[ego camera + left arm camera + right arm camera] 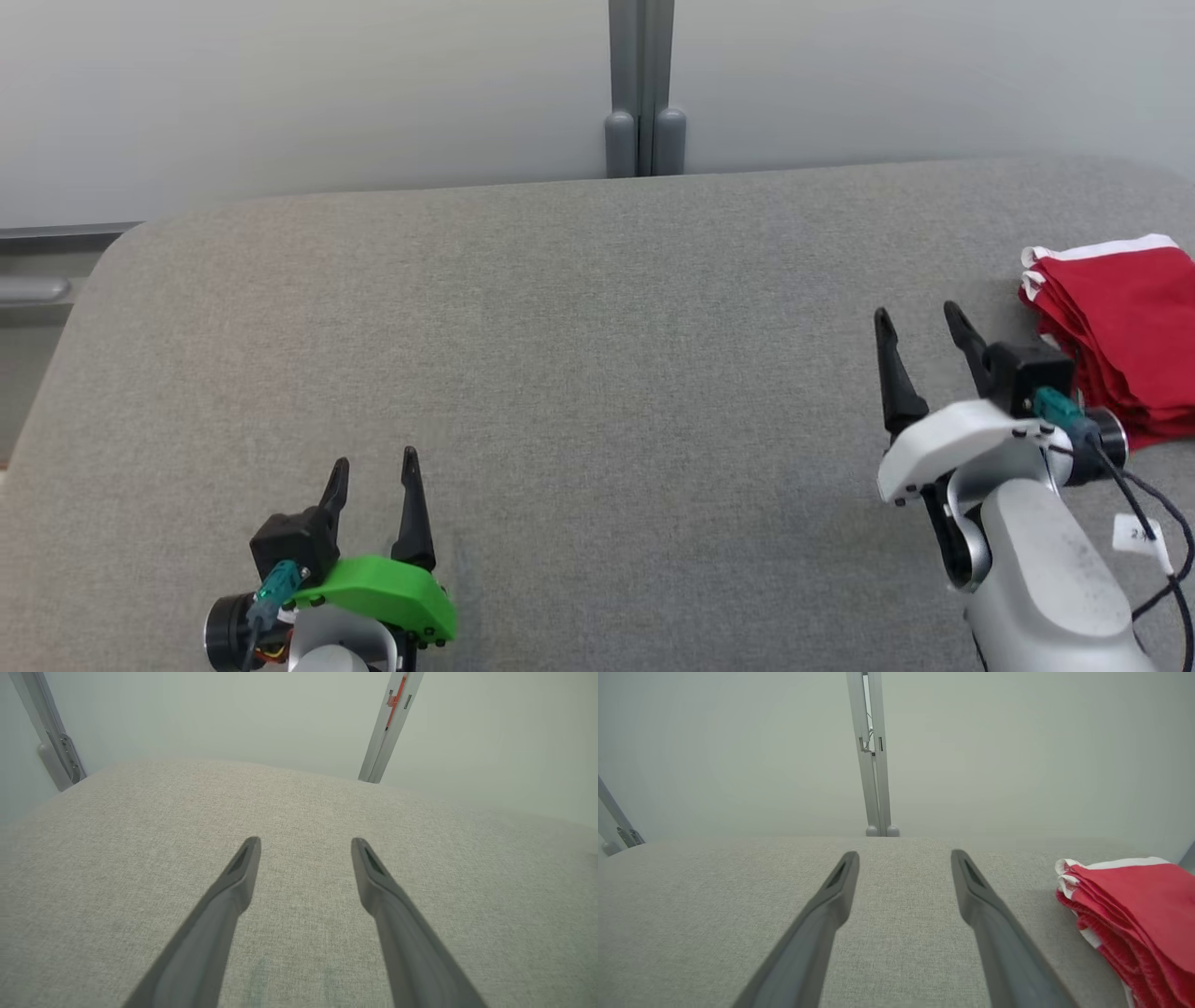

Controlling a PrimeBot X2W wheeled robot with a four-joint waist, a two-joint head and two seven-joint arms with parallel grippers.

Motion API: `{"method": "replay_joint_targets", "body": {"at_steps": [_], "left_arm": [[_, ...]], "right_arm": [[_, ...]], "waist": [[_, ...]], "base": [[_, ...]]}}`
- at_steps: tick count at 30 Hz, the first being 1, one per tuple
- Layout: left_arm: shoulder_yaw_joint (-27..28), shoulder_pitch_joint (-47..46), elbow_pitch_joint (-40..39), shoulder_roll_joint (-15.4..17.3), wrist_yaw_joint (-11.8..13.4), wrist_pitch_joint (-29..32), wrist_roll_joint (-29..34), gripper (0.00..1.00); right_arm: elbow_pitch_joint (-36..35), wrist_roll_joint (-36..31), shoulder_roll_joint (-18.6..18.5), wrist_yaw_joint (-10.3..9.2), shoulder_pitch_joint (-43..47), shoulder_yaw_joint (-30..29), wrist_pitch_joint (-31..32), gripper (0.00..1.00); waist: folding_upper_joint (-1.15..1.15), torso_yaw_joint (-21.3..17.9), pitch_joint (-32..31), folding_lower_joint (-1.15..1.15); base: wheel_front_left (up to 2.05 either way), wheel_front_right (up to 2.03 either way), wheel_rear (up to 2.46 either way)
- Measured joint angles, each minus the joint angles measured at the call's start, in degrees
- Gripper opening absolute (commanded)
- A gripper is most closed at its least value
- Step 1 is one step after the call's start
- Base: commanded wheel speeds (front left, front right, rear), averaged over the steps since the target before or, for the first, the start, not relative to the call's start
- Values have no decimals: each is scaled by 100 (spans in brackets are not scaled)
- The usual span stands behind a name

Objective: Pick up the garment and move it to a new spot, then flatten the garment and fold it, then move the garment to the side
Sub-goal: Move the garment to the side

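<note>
Red garment point(1125, 327): is lying in a folded, layered stack with white trim showing along its far edge. It is sitting at the far right of the desk and running partly out of the head view.

Grey desk point(579, 355): is carrying the garment on a woven fabric top with rounded corners. It is backing onto a pale wall point(280, 93) with a grey post point(641, 84) standing behind its middle.

Left tool point(374, 457): is hovering low at the near left with its fingers spread apart. It is gripping nothing and sitting well apart from the garment.

Right tool point(916, 311): is moving above the desk, released, with its fingers parted and nothing between them. It is just beside the garment's left side. The wrist view is showing a strip of desk between the nearer finger and the cloth, so they are apart.

Done so far: the garment is looking folded and is lying off to the side. Judging by that, the moving, flattening and folding are appearing finished.

Left to do: little or nothing, seemingly. The stack's edges are looking slightly uneven, and both tools are pointing away from the cloth.
</note>
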Motion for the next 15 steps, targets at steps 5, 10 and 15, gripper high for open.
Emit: {"method": "replay_joint_targets", "body": {"at_steps": [5, 10, 15], "left_arm": [[43, 165, -65, -52, 1, -11, -34, 100], [18, 303, -197, -103, 4, -19, -30, 100], [13, 425, -337, -111, 48, -20, 26, 100]], "right_arm": [[-759, -66, 185, 0, 909, -231, -42, 100], [-1348, 294, 198, 0, 1645, 25, -20, 100], [-1835, 386, 197, -1, 2079, 87, 51, 100]], "waist": [[0, 192, -102, 0], [0, 302, -158, 0], [0, 303, -170, 0]], "base": [[0, 0, 0], [0, 0, 0], [0, 0, 0]]}}
